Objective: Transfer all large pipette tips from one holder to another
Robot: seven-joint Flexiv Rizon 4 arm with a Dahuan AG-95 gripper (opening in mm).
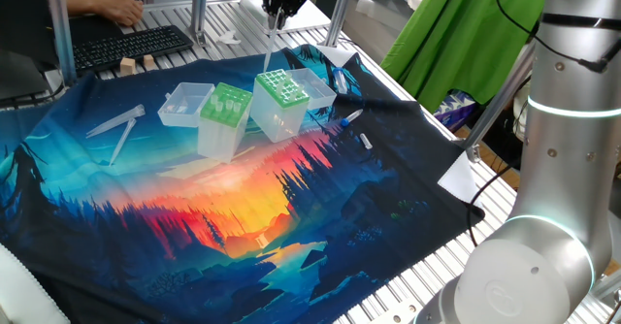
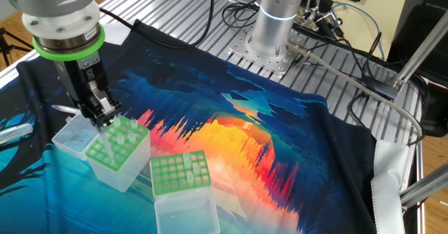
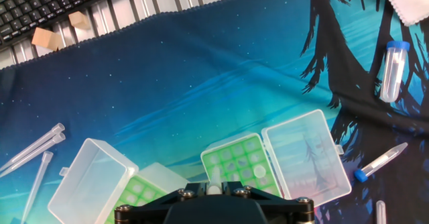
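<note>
My gripper (image 1: 279,14) hangs high above the two holders, shut on a large pipette tip (image 1: 273,41) that points down. In the hand view the tip's top (image 3: 213,190) sits between the jaws, over the left edge of the dotted-grid holder (image 3: 238,162). That darker green holder (image 1: 282,88) (image 2: 180,172) stands beside the light-green holder (image 1: 225,106) (image 2: 119,141) (image 3: 142,190). Several clear tips stand in the light-green holder's wide holes. Both boxes have their clear lids (image 3: 90,180) (image 3: 305,158) folded open outward.
Loose pipettes (image 3: 33,147) lie left of the boxes on the printed mat (image 1: 243,217). Capped tubes (image 3: 391,63) (image 3: 379,162) lie to the right. A keyboard (image 1: 131,43) with a person's hand (image 1: 121,12) and wooden blocks (image 3: 50,37) are beyond the mat.
</note>
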